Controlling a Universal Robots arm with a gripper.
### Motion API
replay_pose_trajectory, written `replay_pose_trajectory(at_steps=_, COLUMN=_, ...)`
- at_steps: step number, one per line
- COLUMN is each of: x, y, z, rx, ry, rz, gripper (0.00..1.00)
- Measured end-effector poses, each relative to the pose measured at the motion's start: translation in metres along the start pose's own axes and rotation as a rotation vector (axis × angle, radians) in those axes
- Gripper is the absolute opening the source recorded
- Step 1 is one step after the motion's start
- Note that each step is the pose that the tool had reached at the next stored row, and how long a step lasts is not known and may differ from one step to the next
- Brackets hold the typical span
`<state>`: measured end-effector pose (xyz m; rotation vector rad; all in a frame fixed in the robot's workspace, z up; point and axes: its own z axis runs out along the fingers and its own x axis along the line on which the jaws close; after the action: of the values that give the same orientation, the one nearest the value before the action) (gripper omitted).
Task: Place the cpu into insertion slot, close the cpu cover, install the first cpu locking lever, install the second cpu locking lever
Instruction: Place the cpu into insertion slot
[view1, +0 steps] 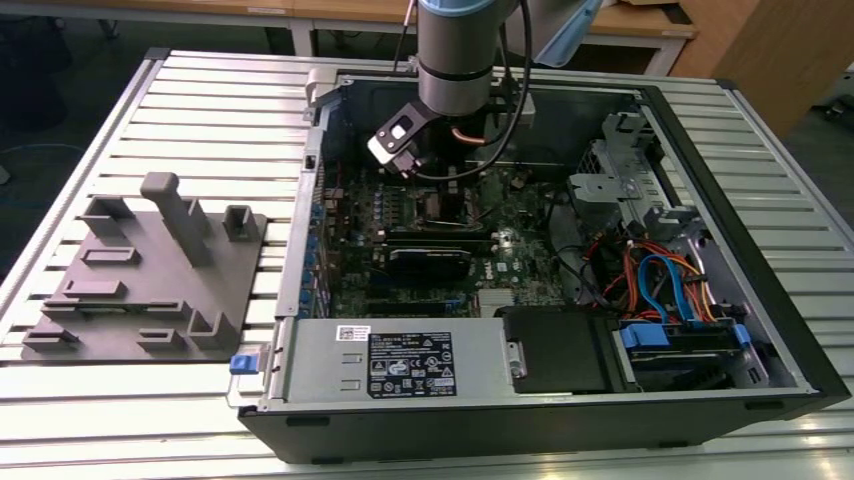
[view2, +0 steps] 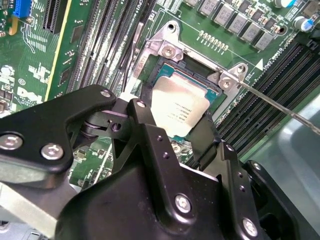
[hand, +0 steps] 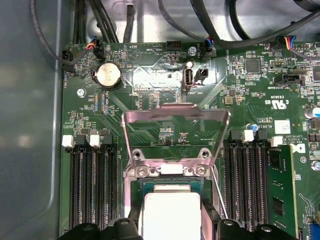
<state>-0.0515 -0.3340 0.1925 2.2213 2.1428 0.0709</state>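
Slatted metal table (view1: 174, 110) carries an open computer case (view1: 747, 200) lying on its side, with a grey plastic rack (view1: 147, 280) just beside it on the exterior view's left. Inside the case a grey power box (view1: 387, 365) sits along the near wall, and orange and blue cables (view1: 654, 280) bunch up toward the exterior view's right. The arm (view1: 454, 70) reaches straight down over the green circuit board (view1: 400, 230).

In the first wrist view, long black memory slots (hand: 90, 190) run on both sides of the work spot, a coin battery (hand: 108, 75) sits farther off, and black wires cross the far edge of the board. The cpu cover (hand: 175, 132) stands flipped up and open behind the insertion slot (view2: 187, 75). A thin metal lever (view2: 280, 105) juts out over the neighbouring memory slots.

The gripper (view2: 175, 120) is closed on the cpu (view2: 175, 102), its black fingers (view2: 145, 117) pressing two opposite edges. The cpu, silver top up, sits right over the insertion slot, covering most of it, with a dark strip of the slot bare on the side away from the cover.
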Motion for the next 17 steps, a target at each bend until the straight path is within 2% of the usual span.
replay_pose_trajectory(at_steps=7, x=0.0000, y=-0.0001, z=0.0005, rx=-0.0002, ry=-0.0042, rz=0.000, gripper=0.54)
replay_pose_trajectory(at_steps=9, x=0.0000, y=-0.0001, z=0.0006, rx=-0.0003, ry=-0.0049, rz=0.000, gripper=0.55)
replay_pose_trajectory(at_steps=10, x=0.0000, y=-0.0001, z=0.0006, rx=-0.0002, ry=-0.0054, rz=0.000, gripper=0.62)
replay_pose_trajectory(at_steps=17, x=0.0000, y=0.0001, z=-0.0013, rx=-0.0003, ry=-0.0070, rz=0.000, gripper=0.62)
